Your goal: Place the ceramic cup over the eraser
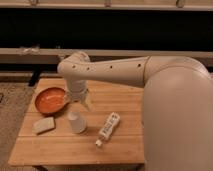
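The ceramic cup (76,122) is small, white and tapered. It stands on the wooden table (125,145), just right of the beige block and in front of the orange bowl. My gripper (80,105) points straight down directly above the cup, well clear of its top. The arm reaches in from the right across the table. The black eraser does not show anywhere; it is hidden or out of view.
An orange bowl (50,100) sits at the table's left rear. A pale beige block (43,125) lies at the front left. A white labelled bottle (108,128) lies on its side right of the cup. My large arm body (175,115) covers the table's right side.
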Tool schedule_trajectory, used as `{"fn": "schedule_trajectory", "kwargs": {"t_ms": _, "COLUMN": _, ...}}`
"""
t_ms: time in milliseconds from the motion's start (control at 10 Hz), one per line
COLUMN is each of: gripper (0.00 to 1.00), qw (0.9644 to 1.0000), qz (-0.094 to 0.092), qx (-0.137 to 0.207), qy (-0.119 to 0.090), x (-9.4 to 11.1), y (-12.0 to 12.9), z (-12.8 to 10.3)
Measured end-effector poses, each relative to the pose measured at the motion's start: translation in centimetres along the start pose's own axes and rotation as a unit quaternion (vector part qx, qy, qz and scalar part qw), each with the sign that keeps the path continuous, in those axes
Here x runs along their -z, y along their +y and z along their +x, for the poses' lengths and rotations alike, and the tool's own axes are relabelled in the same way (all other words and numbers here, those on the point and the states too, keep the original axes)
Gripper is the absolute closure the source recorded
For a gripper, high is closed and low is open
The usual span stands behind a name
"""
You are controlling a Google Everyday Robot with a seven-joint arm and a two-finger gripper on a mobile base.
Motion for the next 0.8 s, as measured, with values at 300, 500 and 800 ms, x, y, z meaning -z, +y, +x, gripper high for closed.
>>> {"fn": "schedule_trajectory", "kwargs": {"t_ms": 300, "gripper": 0.2, "qw": 0.999, "qz": 0.025, "qx": -0.035, "qy": 0.01, "x": 2.6, "y": 1.8, "z": 2.3}}
{"fn": "schedule_trajectory", "kwargs": {"t_ms": 500, "gripper": 0.2, "qw": 0.9987, "qz": 0.042, "qx": -0.024, "qy": -0.017, "x": 3.4, "y": 2.1, "z": 2.9}}
{"fn": "schedule_trajectory", "kwargs": {"t_ms": 800, "gripper": 0.2, "qw": 0.9971, "qz": 0.057, "qx": -0.014, "qy": -0.049, "x": 3.7, "y": 2.3, "z": 3.2}}
